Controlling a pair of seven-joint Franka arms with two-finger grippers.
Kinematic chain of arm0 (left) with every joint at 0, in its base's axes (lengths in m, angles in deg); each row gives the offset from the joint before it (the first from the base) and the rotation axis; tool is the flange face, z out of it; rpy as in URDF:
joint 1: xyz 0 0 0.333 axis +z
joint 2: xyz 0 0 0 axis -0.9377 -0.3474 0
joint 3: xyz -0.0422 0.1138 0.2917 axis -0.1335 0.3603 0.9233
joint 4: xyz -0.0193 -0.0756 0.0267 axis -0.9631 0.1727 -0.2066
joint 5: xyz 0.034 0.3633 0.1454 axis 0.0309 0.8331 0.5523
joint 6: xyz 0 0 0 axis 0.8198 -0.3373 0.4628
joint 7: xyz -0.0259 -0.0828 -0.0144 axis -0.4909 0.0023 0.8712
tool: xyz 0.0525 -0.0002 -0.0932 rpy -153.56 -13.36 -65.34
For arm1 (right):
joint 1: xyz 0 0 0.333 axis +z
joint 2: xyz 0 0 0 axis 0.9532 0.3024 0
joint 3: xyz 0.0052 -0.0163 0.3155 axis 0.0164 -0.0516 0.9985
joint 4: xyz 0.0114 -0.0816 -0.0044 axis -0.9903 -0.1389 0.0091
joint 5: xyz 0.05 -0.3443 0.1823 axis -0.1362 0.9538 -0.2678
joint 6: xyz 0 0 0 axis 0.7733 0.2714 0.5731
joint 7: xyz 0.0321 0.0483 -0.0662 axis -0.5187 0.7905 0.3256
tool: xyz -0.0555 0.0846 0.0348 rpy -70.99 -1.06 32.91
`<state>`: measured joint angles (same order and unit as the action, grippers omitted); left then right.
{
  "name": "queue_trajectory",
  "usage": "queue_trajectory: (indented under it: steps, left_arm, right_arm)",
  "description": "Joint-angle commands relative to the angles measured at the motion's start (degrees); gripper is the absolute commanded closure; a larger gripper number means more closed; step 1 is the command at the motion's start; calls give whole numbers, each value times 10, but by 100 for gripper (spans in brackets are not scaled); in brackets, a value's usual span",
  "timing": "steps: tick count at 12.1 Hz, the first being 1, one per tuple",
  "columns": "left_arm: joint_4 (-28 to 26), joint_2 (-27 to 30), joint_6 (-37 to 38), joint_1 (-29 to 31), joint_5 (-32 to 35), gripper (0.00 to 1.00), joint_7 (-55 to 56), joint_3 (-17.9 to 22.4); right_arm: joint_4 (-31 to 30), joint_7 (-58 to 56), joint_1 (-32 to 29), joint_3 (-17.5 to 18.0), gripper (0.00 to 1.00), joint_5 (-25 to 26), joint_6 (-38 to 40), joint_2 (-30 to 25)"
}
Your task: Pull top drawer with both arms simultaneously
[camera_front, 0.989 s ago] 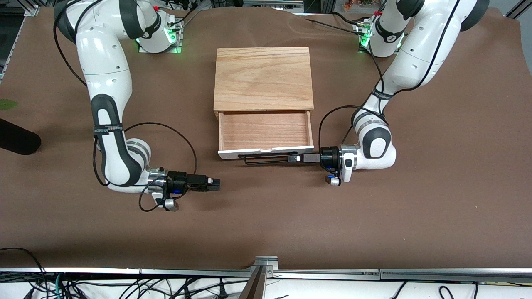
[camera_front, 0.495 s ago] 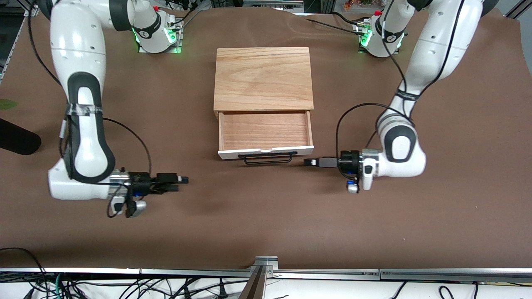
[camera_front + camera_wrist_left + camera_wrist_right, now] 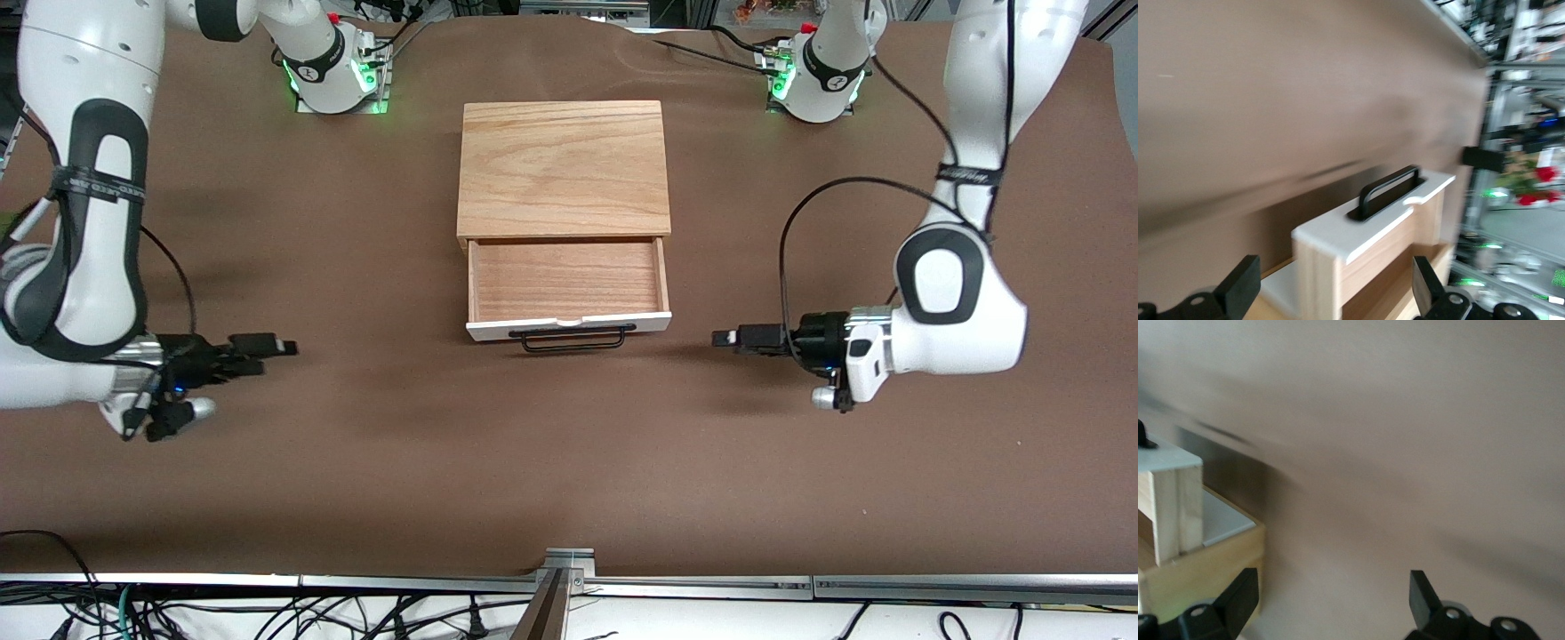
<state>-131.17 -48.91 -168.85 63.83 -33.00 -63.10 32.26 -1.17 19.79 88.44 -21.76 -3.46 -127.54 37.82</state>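
— Front view first. Where is the top drawer (image 3: 569, 280)?

— Middle of the frame. Pulled well out of the wooden cabinet (image 3: 564, 169), toward the lower edge. Bare wood floor showing, white front panel lowest, black wire handle (image 3: 573, 340) just below the panel.

— And the grippers?

— Left gripper (image 3: 731, 338) level with the handle, toward the left arm's end of the table (image 3: 569, 480), well apart from the drawer. Holding nothing. Right gripper (image 3: 280, 346) at about the same height in the frame, toward the right arm's end, farther from the drawer than the left one. Also holding nothing. Both pointing in at the drawer.

— Left wrist view?

— Left gripper (image 3: 1335, 287) spread wide, one black finger (image 3: 1241, 290) on each side, nothing between them. Drawer seen end-on between the fingers but farther off, white panel and handle (image 3: 1388, 192) in sight, no contact.

— Right wrist view?

— Right gripper (image 3: 1331, 600) likewise wide open, fingers (image 3: 1421, 590) clear of everything, only brown table cover between them. One corner of the drawer (image 3: 1171, 500) at the edge of the frame, sticking out of the cabinet.
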Motion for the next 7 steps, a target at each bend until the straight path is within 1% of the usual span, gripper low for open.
queue_trajectory:
  steps: [1, 2, 3, 4, 6, 7]
  left_arm:
    - [-75, 143, 11, 2, 155, 0, 85, 4]
    - [-77, 173, 43, 2, 211, 0, 102, 4]
    - [-76, 201, 57, 2, 262, 0, 104, 4]
    - [-74, 220, 59, 3, 318, 0, 98, 6]
    - [-67, 247, 58, 4, 434, 0, 97, 12]
    - [-61, 256, 58, 5, 467, 0, 97, 12]
  right_arm:
    - [-2, 88, 20, -3, 0, 114, 20, -59]
    - [-2, 119, 29, -5, 0, 142, 20, -72]
    - [0, 149, 35, -5, 0, 168, 20, -88]
    - [7, 176, 40, -5, 0, 202, 23, -103]
    - [15, 214, 60, -5, 0, 289, 29, -133]
    - [18, 213, 63, -7, 0, 308, 30, -143]
